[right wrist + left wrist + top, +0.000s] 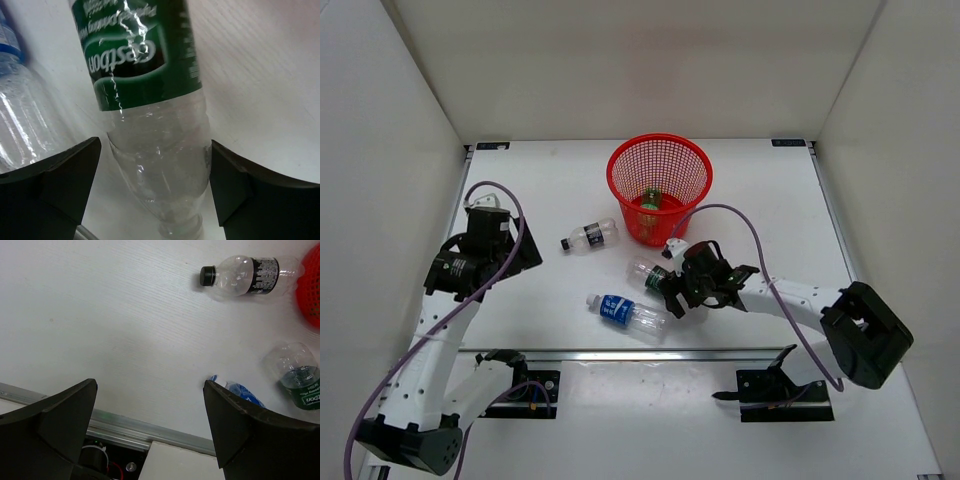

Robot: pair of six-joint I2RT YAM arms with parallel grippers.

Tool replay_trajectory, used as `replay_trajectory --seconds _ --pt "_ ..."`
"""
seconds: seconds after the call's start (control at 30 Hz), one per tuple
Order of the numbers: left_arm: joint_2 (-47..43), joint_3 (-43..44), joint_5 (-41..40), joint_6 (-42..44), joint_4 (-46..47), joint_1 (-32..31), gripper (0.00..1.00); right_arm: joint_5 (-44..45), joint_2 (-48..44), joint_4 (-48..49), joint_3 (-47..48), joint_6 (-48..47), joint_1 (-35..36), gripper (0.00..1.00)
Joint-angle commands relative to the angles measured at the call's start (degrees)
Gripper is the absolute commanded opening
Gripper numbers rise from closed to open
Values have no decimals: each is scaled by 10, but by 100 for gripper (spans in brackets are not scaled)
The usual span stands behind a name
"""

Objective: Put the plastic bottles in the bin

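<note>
Your two arms fill the near edge: the left arm rises at the left side of the bench, and the right arm reaches inward low across it. At the far middle of the bench stands the red bin, upright, with the green bottle already inside it.

Three clear bottles lie on their sides on the bench outside the bin. You have the dark-label bottle left of the bin's base, near it but apart, its black cap pointing left. Nearest you lies the blue-label bottle, its cap to the left. Between that one and the bin lies the green-label bottle, and your right fingers straddle its clear part beside the label.

They stand apart, one on each side. A sliver of bench shows at one side; at the other you cannot quite tell whether the finger touches the plastic. Your left fingers hang spread wide above the bench, grasping nothing.
</note>
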Motion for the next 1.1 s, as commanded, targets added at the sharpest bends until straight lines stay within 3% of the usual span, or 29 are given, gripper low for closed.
replay_trajectory --seconds 0.0,0.03,0.1,0.23,0.33,0.47,0.67,0.9,1.03,1.07 --pt "0 34 0 -3 2 -2 99 6 7 66 -15 -2 6 80" --pt "0 39 3 -2 2 -3 98 -4 8 68 -17 -1 4 76" --pt "1 40 6 6 8 -8 99 -13 2 70 -17 5 -1 54" --pt "12 38 16 15 18 -3 98 14 -61 20 -1 -4 18 29" --pt "16 32 23 17 33 -6 99 29 -134 -30 19 -20 30 21" --pt "16 16 38 22 49 -1 99 -57 -195 -82 110 -52 25 11" --pt "24 2 48 17 65 -3 99 -119 -165 -26 252 -121 -23 5" --pt "37 -34 81 25 103 -2 99 -246 21 87 384 -107 -183 8" --pt "57 -38 91 30 112 -2 99 -225 118 66 467 -123 -201 21" --pt "62 -40 93 33 116 0 98 -229 132 61 480 -116 -204 32"
